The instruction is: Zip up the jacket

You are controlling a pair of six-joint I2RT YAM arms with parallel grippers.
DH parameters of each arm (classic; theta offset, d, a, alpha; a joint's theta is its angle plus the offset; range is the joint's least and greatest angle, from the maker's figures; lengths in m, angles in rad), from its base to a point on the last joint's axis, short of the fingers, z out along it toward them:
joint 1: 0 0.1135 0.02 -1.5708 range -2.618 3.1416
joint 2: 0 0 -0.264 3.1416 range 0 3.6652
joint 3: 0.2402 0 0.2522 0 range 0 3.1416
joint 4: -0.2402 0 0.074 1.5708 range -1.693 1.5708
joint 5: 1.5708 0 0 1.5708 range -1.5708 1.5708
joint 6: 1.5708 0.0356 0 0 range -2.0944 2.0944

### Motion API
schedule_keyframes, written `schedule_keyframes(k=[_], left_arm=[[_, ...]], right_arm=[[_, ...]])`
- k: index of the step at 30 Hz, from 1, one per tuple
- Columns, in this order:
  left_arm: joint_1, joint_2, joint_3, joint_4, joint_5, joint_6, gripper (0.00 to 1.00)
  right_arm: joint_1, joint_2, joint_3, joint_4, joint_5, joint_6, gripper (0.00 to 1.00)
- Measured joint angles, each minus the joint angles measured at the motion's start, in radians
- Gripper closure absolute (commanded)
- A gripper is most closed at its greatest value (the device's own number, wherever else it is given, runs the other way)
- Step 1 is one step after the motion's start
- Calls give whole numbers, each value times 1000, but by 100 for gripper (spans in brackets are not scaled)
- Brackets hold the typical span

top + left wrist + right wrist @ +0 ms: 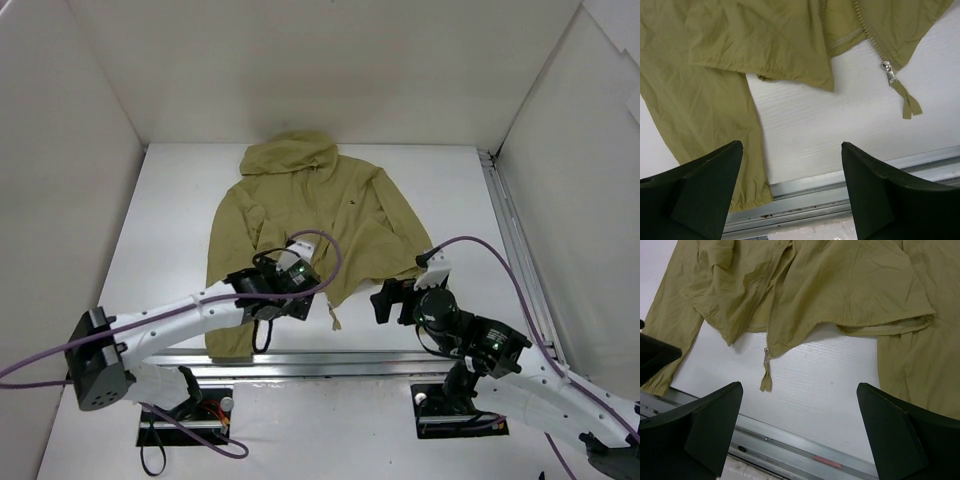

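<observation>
On white table (450, 200), white walls (330, 70): jacket (350, 215), seemingly unzipped.

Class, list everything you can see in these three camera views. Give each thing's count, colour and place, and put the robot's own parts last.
Thin hooded fabric jacket: one, olive-khaki, spread on the table, hood at the far end.
Small metal zipper slider: one, silver, at the jacket's bottom hem.
Fabric pull tab: one, olive, hanging off the slider onto the table.
Tiny chest logo: one, dark, on the jacket front.
Flat table: one, white, under everything.
Aluminium rails: two, silver, along the table's near and right edges.
Plain walls: three, white, left, far and right.
Cables: two, purple, one per arm.
Left gripper: one, black, open, empty, over the hem.
Right gripper: one, black, open, empty, over the hem.
</observation>
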State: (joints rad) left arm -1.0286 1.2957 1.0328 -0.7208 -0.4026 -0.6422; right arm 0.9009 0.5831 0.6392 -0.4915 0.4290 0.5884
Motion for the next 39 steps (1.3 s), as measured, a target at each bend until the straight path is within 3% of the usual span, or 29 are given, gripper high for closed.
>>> schedule_keyframes(k=[5, 15, 29, 39], left_arm=[[-6, 192, 122, 0, 2, 48, 28], [-5, 436, 230, 2, 19, 122, 46], [31, 541, 243, 42, 67, 167, 52], [68, 568, 252, 69, 95, 190, 65]], right_arm=[[0, -28, -11, -7, -14, 8, 3], [0, -72, -27, -34, -31, 25, 2], [0, -92, -27, -53, -30, 39, 2], [0, -91, -27, -54, -29, 42, 2]])
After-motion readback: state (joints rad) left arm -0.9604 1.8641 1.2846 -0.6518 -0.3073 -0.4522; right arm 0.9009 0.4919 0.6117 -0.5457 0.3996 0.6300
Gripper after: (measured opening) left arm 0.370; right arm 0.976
